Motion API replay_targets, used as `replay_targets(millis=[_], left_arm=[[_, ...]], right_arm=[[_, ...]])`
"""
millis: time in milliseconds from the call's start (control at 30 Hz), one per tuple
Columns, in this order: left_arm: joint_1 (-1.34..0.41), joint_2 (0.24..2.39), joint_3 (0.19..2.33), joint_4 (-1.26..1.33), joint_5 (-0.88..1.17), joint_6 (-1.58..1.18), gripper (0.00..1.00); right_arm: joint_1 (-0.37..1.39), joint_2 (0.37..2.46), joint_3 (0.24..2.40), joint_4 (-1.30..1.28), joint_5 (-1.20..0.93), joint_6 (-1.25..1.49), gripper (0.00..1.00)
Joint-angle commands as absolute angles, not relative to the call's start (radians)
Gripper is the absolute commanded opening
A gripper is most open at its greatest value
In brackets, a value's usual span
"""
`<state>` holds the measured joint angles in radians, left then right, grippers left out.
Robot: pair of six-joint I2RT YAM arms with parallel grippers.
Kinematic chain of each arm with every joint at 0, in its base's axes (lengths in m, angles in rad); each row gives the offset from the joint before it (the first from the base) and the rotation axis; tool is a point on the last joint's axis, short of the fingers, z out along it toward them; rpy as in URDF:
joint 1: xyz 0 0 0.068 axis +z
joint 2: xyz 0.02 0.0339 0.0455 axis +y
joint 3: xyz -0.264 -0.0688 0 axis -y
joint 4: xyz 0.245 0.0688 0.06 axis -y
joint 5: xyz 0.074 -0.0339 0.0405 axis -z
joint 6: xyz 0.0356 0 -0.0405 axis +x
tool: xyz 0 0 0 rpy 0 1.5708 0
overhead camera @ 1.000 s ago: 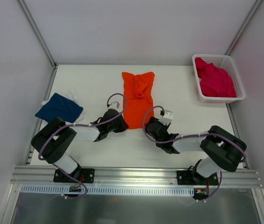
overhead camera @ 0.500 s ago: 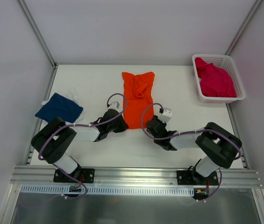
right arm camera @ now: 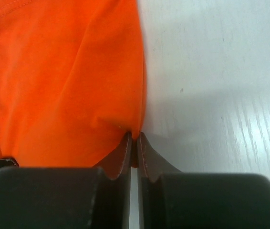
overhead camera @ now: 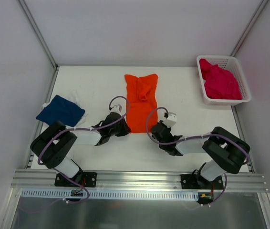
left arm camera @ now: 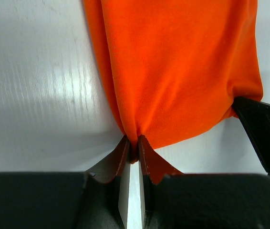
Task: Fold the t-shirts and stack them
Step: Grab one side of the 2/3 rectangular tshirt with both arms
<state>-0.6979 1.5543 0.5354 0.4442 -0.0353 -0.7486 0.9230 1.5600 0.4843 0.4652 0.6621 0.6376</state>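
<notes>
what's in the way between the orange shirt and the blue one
The left gripper, partly. The left gripper and right gripper are shut on the orange shirt at its near corners; the left one and its wrist lie over the table between it and the blue shirt.

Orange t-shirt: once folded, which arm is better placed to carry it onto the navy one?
Probably left: the left gripper pinches the orange t-shirt, and the navy t-shirt lies on that arm's side.

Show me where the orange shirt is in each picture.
Top external: orange shirt lies mid-table, near corners pinched by left hand and right hand.
Left wrist: shirt fills the upper centre.
Right wrist: shirt fills the upper left.
Shared landmark: the white table under it.
</notes>
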Motion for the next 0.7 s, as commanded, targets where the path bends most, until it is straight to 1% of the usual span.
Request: replay_targets(millis=[0, 167, 267, 300, 400, 533, 667], left_arm=[[-0.727, 1.505, 0.474, 0.276, -0.083, -0.739, 0.00], [-0.798, 1.379, 0.434, 0.204, -0.146, -0.761, 0.00], [-0.834, 1.309, 0.417, 0.160, -0.167, -0.776, 0.00], [-0.844, 1.290, 0.420, 0.146, -0.172, -0.778, 0.00], [-0.865, 1.237, 0.428, 0.104, -0.179, -0.792, 0.00], [-0.877, 1.184, 0.468, 0.058, -0.222, -0.775, 0.00], [-0.876, 1.210, 0.558, 0.006, -0.276, -0.706, 0.00]], right_arm=[[0.969, 1.514, 0.411, 0.313, 0.666, 0.664, 0.00], [1.049, 1.366, 0.388, 0.163, 0.709, 0.707, 0.00], [1.107, 1.269, 0.414, 0.031, 0.774, 0.719, 0.00], [1.121, 1.250, 0.426, -0.050, 0.804, 0.722, 0.00], [1.155, 1.195, 0.472, -0.145, 0.834, 0.724, 0.00], [1.172, 1.157, 0.503, -0.166, 0.868, 0.701, 0.00], [1.160, 1.183, 0.578, -0.164, 0.914, 0.624, 0.00]])
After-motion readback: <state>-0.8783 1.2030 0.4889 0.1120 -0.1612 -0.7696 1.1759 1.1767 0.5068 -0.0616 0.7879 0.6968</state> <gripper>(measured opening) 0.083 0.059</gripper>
